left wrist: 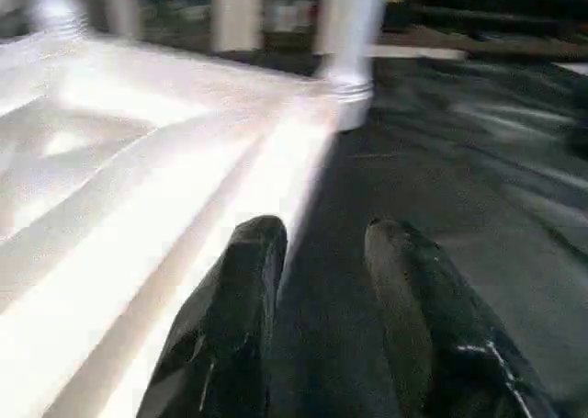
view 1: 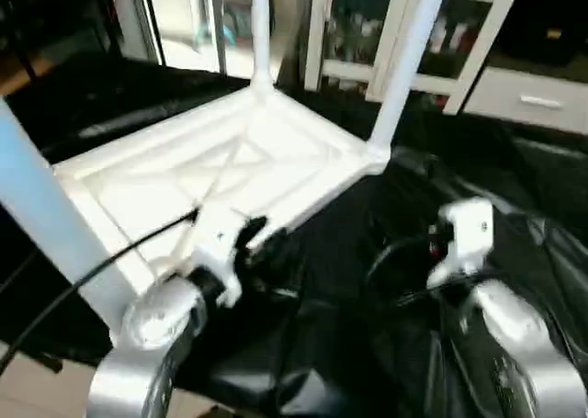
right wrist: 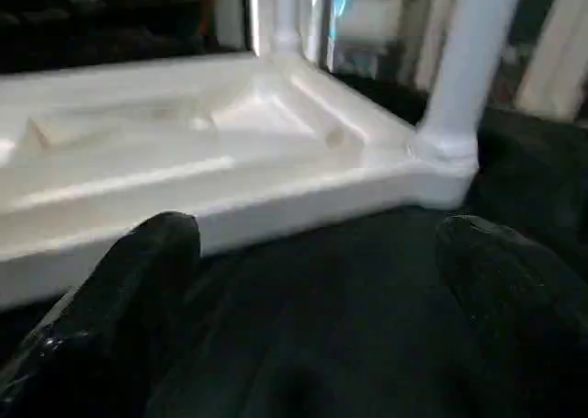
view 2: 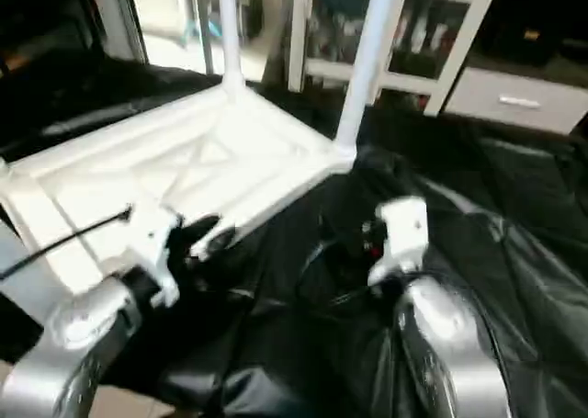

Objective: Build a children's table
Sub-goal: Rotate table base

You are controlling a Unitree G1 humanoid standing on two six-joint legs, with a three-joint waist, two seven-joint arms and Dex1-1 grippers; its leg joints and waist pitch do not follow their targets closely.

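Both claws are empty: the left claw (left wrist: 322,253), fingers partly apart, hangs just beside the near edge of the table top (view 1: 230,170), and the right claw (right wrist: 322,253) gapes wide over the black cloth (view 1: 514,188) nearby. That top lies upside down on the cloth so its sockets face up, with legs (view 1: 404,60) standing in them, likely nearly finished.
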